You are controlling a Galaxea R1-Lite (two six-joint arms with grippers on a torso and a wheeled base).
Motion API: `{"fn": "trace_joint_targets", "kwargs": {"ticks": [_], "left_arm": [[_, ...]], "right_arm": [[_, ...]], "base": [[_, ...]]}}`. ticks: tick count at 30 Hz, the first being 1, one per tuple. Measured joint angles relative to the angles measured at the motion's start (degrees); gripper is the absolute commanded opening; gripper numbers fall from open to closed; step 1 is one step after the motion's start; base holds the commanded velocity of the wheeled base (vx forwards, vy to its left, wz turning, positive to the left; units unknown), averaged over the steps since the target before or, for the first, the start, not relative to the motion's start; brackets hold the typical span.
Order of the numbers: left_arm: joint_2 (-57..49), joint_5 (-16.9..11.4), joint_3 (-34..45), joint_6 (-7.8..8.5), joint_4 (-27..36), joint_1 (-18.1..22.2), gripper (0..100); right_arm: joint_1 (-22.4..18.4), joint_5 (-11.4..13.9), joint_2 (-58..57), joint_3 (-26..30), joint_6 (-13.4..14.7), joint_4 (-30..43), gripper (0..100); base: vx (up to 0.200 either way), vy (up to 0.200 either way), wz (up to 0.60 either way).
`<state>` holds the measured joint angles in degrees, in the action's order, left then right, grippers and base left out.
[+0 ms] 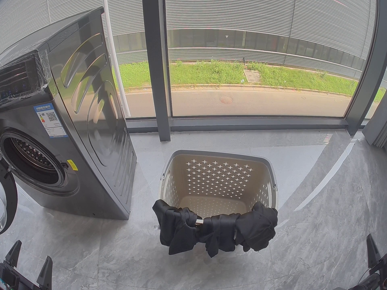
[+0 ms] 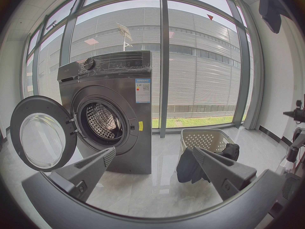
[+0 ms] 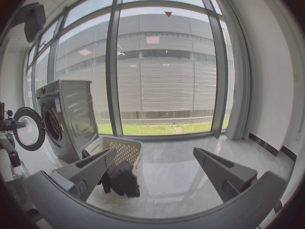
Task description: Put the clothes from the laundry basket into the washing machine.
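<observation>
Loading looks not yet begun: the dark grey front-loading washing machine [image 1: 80,121] stands with its round glass door [image 2: 41,134] swung open, and what shows of the drum is bare, its depths hidden. Beside it sits the beige perforated plastic laundry basket [image 1: 217,174], black clothes [image 1: 217,228] draped over its near rim, garment count unclear. Left gripper [image 2: 153,150] and right gripper [image 3: 154,150] hang spread wide, holding nothing
</observation>
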<state>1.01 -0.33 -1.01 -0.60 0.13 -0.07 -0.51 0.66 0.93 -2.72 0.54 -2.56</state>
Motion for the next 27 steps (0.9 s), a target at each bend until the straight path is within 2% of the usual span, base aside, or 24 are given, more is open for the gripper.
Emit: {"fn": "trace_joint_targets", "kwargs": {"ticks": [3, 6, 10, 14, 20, 27], "left_arm": [[0.0, 0.01, 0.0, 0.09, 0.0, 0.02, 100], [0.0, 0.01, 0.0, 0.13, -0.02, 0.02, 100], [0.0, 0.04, 0.0, 0.11, -0.02, 0.07, 100], [0.0, 0.01, 0.0, 0.11, -0.02, 0.07, 100], [0.0, 0.0, 0.0, 0.09, -0.02, 0.07, 100], [0.0, 0.0, 0.0, 0.09, -0.02, 0.07, 100]], "right_arm": [[0.02, 2.4, 0.48, -4.06, -0.02, 0.13, 100], [0.05, 7.14, 2.73, -7.36, 0.01, 0.79, 100], [0.1, 14.4, 8.17, -8.98, 0.28, 1.33, 100], [0.1, 18.93, 16.57, -9.65, -0.18, 1.06, 100], [0.78, 21.5, 30.57, -10.05, -2.63, -1.95, 100], [5.13, 21.64, 46.84, -9.48, -3.54, -11.36, 100]], "base": [[0.0, 0.0, 0.0], [0.0, 0.0, 0.0], [0.0, 0.0, 0.0], [0.0, 0.0, 0.0], [0.0, 0.0, 0.0], [0.0, 0.0, 0.0]]}}
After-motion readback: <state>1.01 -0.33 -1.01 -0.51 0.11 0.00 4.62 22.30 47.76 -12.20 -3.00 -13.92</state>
